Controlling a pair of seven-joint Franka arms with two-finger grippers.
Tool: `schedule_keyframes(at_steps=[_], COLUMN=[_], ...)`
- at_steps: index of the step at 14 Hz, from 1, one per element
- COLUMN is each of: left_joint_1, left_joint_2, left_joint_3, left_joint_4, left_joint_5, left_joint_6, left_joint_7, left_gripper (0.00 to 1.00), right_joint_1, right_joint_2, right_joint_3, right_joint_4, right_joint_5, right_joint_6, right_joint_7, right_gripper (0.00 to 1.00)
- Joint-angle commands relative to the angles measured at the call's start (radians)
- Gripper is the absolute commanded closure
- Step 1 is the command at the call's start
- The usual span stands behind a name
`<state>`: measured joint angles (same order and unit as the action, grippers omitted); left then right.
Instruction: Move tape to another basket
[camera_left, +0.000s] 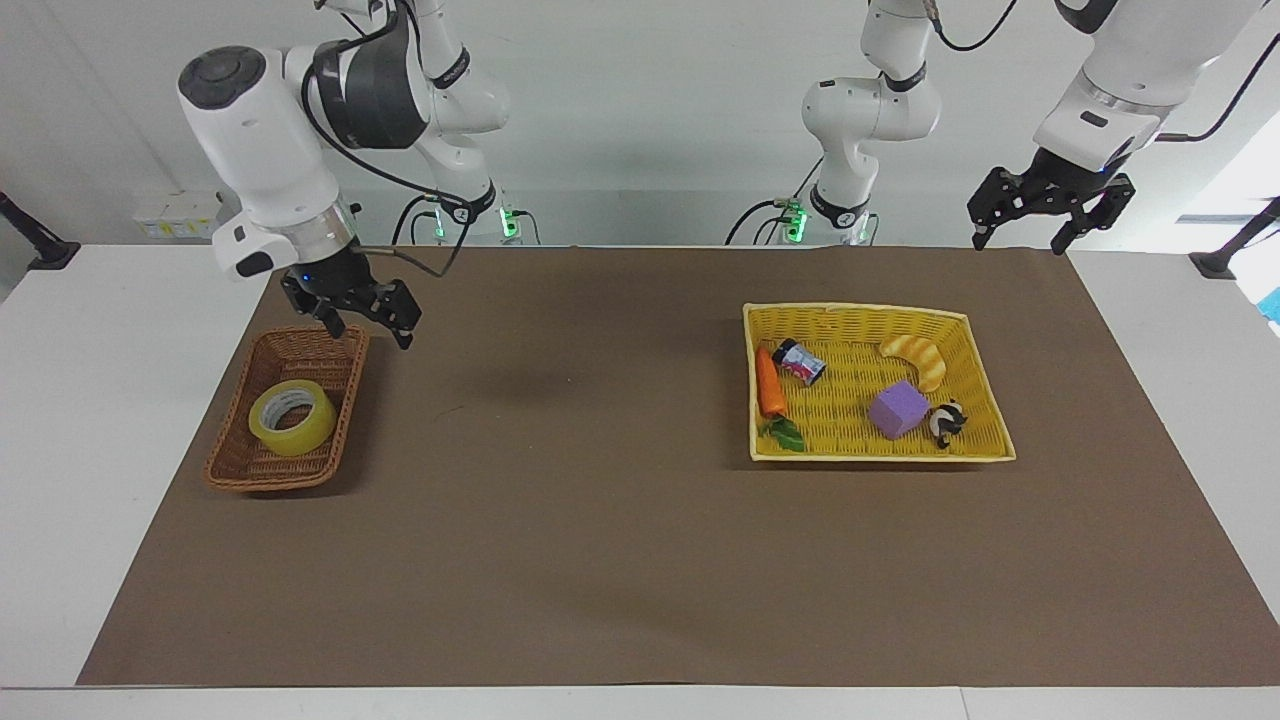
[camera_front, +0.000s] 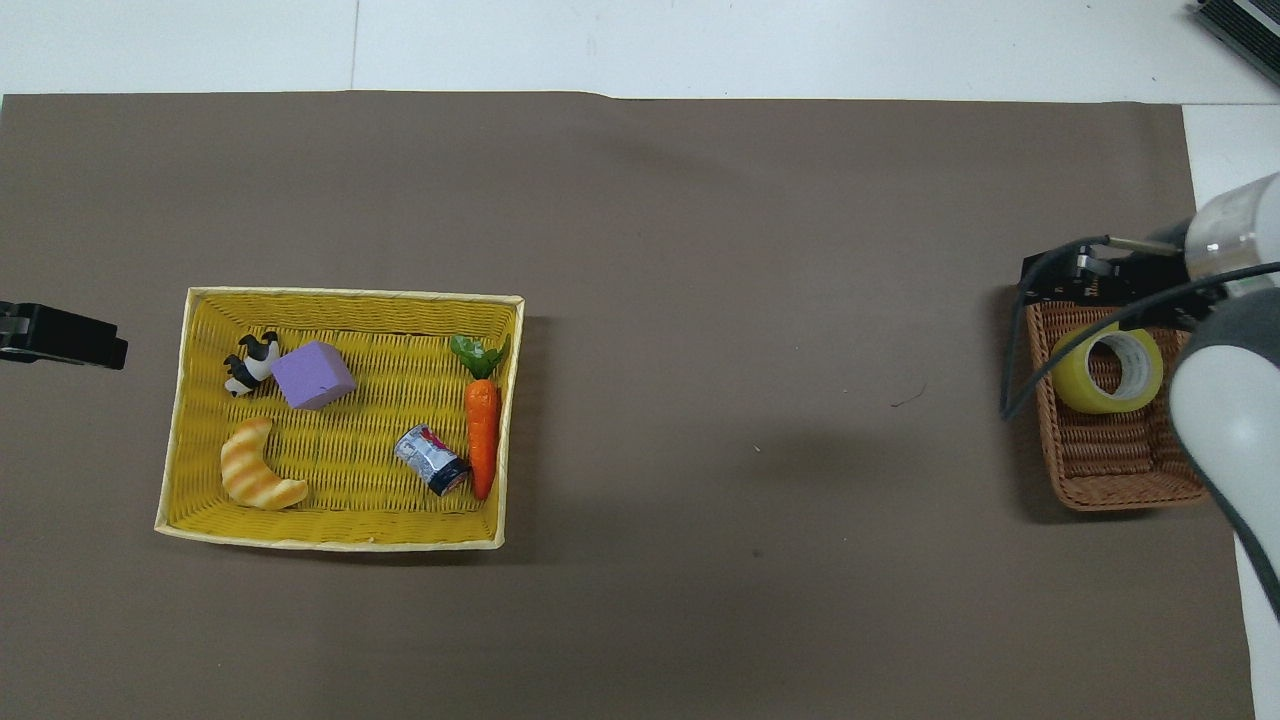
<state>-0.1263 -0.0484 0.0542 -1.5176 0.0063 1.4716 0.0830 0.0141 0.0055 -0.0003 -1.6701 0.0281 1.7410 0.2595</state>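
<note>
The yellow tape (camera_left: 310, 430) (camera_front: 1070, 372) lies flat in the small brown wicker basket (camera_left: 270, 475) (camera_front: 1120, 480) at the right arm's end of the table. My right gripper (camera_left: 367, 330) (camera_front: 1085, 285) hangs open above that basket, raised well clear of the tape, with nothing between its fingers. My left gripper (camera_left: 1018, 240) (camera_front: 60, 335) waits open and empty in the air over the mat's edge at the left arm's end, beside the yellow basket (camera_left: 860, 310) (camera_front: 350, 297).
The yellow basket holds a carrot (camera_left: 769, 383), a small can (camera_left: 800, 362), a croissant (camera_left: 918, 358), a purple cube (camera_left: 897, 408) and a small panda toy (camera_left: 946, 420). A brown mat (camera_left: 600, 480) covers the table between the two baskets.
</note>
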Motion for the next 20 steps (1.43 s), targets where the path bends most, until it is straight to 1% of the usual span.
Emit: schedule_keyframes(at_steps=[1,3,5,6,9,11,12,15,17,18,20], left_joint_1=[-0.018,-0.015,-0.012,-0.01,-0.01,-0.01,-0.01,-0.01,-0.009,-0.009,-0.009], left_joint_2=[-0.008,-0.01,-0.01,-0.01,-0.01,-0.01,-0.01,-0.01,-0.014,-0.014,-0.014], left_joint_3=[0.021,0.021,0.022,0.022,0.021,0.021,0.022,0.022,0.022,0.022,0.022], left_joint_4=[0.016,0.014,0.014,0.014,0.014,0.014,0.014,0.014,0.013,0.013,0.013], left_joint_5=[-0.014,-0.012,-0.012,-0.012,-0.012,-0.012,-0.012,-0.012,-0.012,-0.012,-0.012], left_joint_6=[-0.019,-0.031,-0.03,-0.031,-0.03,-0.03,-0.03,-0.037,-0.056,-0.056,-0.057], left_joint_7=[0.011,0.011,0.011,0.011,0.011,0.011,0.011,0.011,0.011,0.011,0.011], left_gripper=[0.0,0.0,0.0,0.0,0.0,0.0,0.0,0.0,0.0,0.0,0.0], right_joint_1=[-0.032,-0.057,-0.092,-0.101,-0.092,-0.068,-0.043,-0.048,-0.055,-0.056,-0.052], right_joint_2=[-0.019,-0.025,-0.048,-0.068,-0.142,-0.163,-0.162,-0.148,-0.099,-0.096,-0.117], right_joint_3=[-0.007,-0.012,-0.012,-0.009,0.0,0.01,0.01,0.008,0.008,0.006,0.005], right_joint_4=[0.113,0.167,0.194,0.182,0.063,0.033,0.035,0.05,0.117,0.122,0.087], right_joint_5=[-0.019,-0.017,-0.022,-0.022,-0.017,-0.008,-0.008,-0.019,-0.02,-0.019,-0.028], right_joint_6=[-0.131,-0.204,-0.23,-0.23,-0.227,-0.227,-0.221,-0.215,-0.233,-0.232,-0.23], right_joint_7=[0.001,0.0,0.0,0.0,-0.008,-0.023,-0.023,-0.087,-0.103,-0.105,-0.167], right_gripper=[0.0,0.0,0.0,0.0,0.0,0.0,0.0,0.0,0.0,0.0,0.0])
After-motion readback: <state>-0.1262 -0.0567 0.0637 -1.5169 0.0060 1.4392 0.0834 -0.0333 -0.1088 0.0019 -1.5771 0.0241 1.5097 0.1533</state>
